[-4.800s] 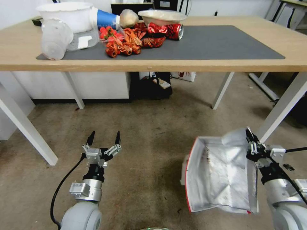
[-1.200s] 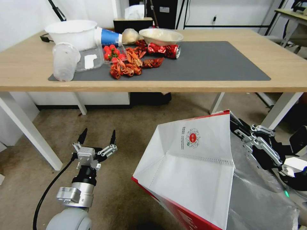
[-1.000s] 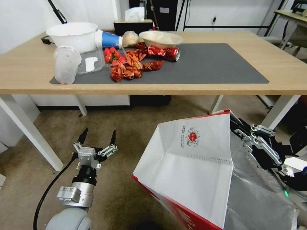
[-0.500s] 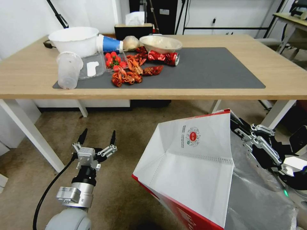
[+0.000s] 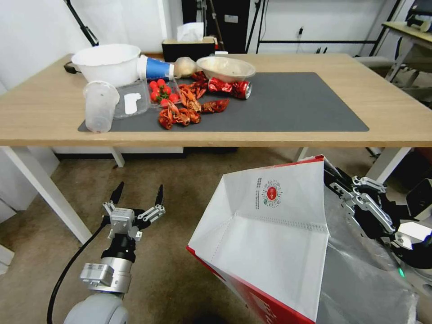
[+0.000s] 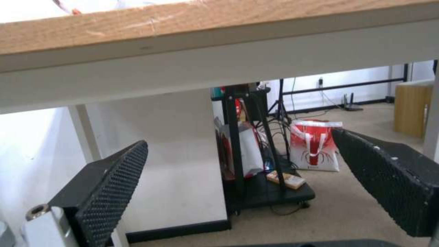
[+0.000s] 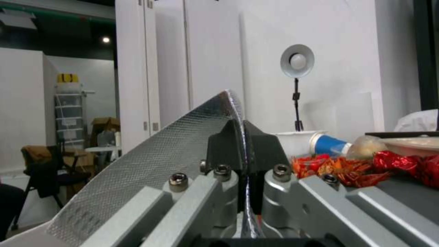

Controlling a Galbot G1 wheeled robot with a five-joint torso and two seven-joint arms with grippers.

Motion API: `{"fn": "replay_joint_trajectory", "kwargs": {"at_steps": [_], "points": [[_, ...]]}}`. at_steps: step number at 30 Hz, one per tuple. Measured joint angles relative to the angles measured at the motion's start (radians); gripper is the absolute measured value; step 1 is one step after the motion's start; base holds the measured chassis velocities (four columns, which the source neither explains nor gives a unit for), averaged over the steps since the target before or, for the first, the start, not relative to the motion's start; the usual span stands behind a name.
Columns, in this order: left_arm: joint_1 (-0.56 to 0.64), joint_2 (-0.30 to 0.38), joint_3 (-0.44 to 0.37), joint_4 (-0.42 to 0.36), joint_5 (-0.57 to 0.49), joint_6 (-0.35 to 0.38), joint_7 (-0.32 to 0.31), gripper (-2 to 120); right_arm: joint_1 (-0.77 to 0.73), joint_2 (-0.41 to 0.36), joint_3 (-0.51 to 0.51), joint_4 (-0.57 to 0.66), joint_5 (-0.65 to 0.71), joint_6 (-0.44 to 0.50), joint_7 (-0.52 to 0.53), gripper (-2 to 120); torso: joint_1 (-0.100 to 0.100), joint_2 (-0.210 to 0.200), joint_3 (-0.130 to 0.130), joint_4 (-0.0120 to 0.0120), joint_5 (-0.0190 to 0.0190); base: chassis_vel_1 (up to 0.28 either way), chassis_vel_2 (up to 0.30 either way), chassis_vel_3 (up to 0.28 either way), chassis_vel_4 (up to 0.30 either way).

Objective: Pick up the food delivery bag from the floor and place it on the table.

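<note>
The food delivery bag (image 5: 274,234), white with a red edge, a round red logo and silver foil lining, hangs tilted in the air at the lower right, in front of the table (image 5: 396,112) and below its top. My right gripper (image 5: 335,177) is shut on the bag's upper rim; the right wrist view shows the foil rim (image 7: 160,154) pinched between its fingers (image 7: 256,147). My left gripper (image 5: 137,193) stands open and empty just below tabletop height, in front of the table's edge (image 6: 183,34). A dark grey mat (image 5: 297,101) covers the tabletop's middle.
On the mat's left lie red crayfish shells (image 5: 182,112), cherry tomatoes (image 5: 159,90), a crushed red can (image 5: 229,86), a clear cup (image 5: 100,105), a white tub (image 5: 108,63) and a bowl (image 5: 225,67). White table legs (image 5: 45,193) stand left and right. The mat's right half is bare.
The head view has risen and shows the tabletop more from above. Since 4.8 s ago the bag has been lifted off the floor by the right gripper. The left gripper has not moved.
</note>
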Motion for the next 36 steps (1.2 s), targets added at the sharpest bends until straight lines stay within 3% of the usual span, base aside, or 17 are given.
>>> {"fn": "replay_joint_trajectory", "kwargs": {"at_steps": [21,36], "points": [[0.001,0.001,-0.01,-0.013,-0.002,0.005,0.0,100,-0.003,0.014,-0.01,0.002,-0.012,0.003,-0.011,0,0.027,0.08,0.053,0.0001,0.0002,0.0,0.0,0.0,0.0],[0.011,0.012,-0.027,-0.036,-0.004,0.05,0.021,100,-0.005,0.032,-0.011,0.007,-0.021,0.008,-0.017,0,0.052,0.146,0.094,0.0001,0.0,0.0,0.0,0.0,0.0]]}}
